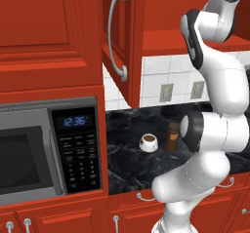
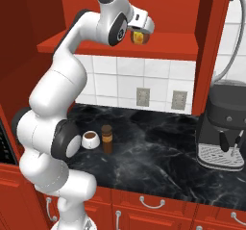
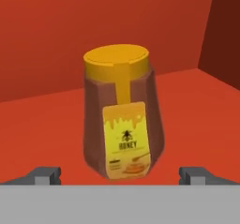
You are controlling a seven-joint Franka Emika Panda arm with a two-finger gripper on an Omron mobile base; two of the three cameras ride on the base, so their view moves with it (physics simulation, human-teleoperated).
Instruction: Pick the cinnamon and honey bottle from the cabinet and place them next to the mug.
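Roughly halfway thru, judging by layout. Nearest, on the black marbled stone counter [image 2: 158, 152]: small squat white mug w/ dark brown liquid [image 2: 90, 139], upright, and the small dark brown cylindrical cinnamon bottle w/ tan band and dark cap [image 2: 106, 138] standing just beside it, apart but close, on the side toward the black-and-silver coffee machine [image 2: 224, 133] (also seen at [image 1: 172, 136] next to mug [image 1: 148, 142]). So cinnamon part looks done, already placed next to mug. Higher and further back, the red wooden wall cabinet [image 1: 128, 42] w/ panelled door swung open, long curved silver handle [image 1: 115, 32] showing. Inside, on the red shelf [image 3: 56, 124], the small amber-orange tapered honey bottle w/ yellow label and orange top [image 3: 123, 120] upright, label facing the hand cam, centred between the two dark finger tips. Two-finger gripper [image 2: 140, 33] up at shelf level, fingers spread wide, one tip [image 3: 44, 175] each side of bottle base w/ visible gaps, nothing clamped yet. Left to do, prob.: push in a bit, close on bottle body, lift clear of shelf, bring down, set beside mug w/o knocking cinnamon. Mug's other side looks free.
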